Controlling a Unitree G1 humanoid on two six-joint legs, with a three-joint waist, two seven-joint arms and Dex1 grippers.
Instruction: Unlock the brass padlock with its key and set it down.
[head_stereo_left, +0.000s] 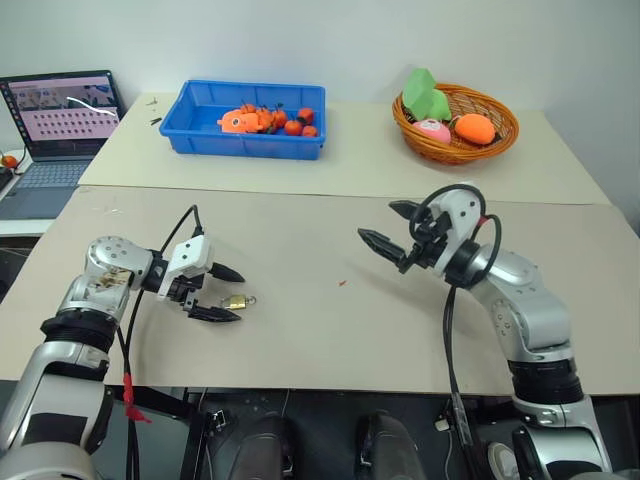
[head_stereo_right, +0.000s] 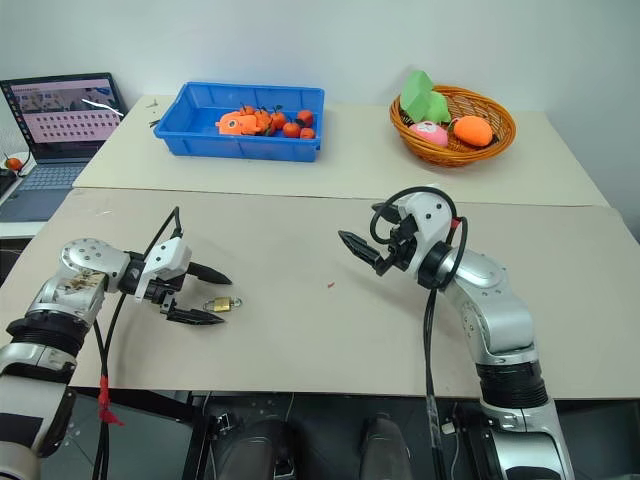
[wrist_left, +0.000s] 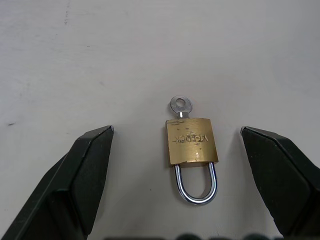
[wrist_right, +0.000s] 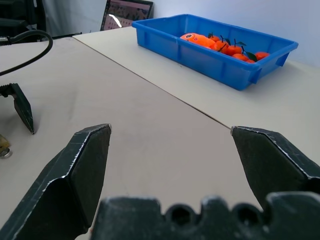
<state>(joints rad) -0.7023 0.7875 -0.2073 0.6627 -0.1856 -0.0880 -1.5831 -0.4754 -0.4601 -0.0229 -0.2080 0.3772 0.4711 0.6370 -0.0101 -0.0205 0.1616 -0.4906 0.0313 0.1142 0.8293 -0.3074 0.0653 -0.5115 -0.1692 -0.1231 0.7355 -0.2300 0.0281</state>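
Squarish brass padlock (wrist_left: 192, 141), silver U-shackle, round-headed key (wrist_left: 180, 106) inserted; flat between spread left claw (head_stereo_left: 226, 293). Right claw (head_stereo_left: 392, 227) spread.

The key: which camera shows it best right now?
Left wrist view: the key sticks out of the brass padlock, its round bow plain. Both eye views show a tiny glint beside the padlock body; the right wrist view, barely an edge.

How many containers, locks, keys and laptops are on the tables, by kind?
Containers: 2, the blue bin and the wicker basket.
Padlocks: 1, the padlock, lying flat between the open fingers of the left gripper.
Keys: 1, the key, in the padlock's body.
Laptops: 1, the laptop.
Total: 5.
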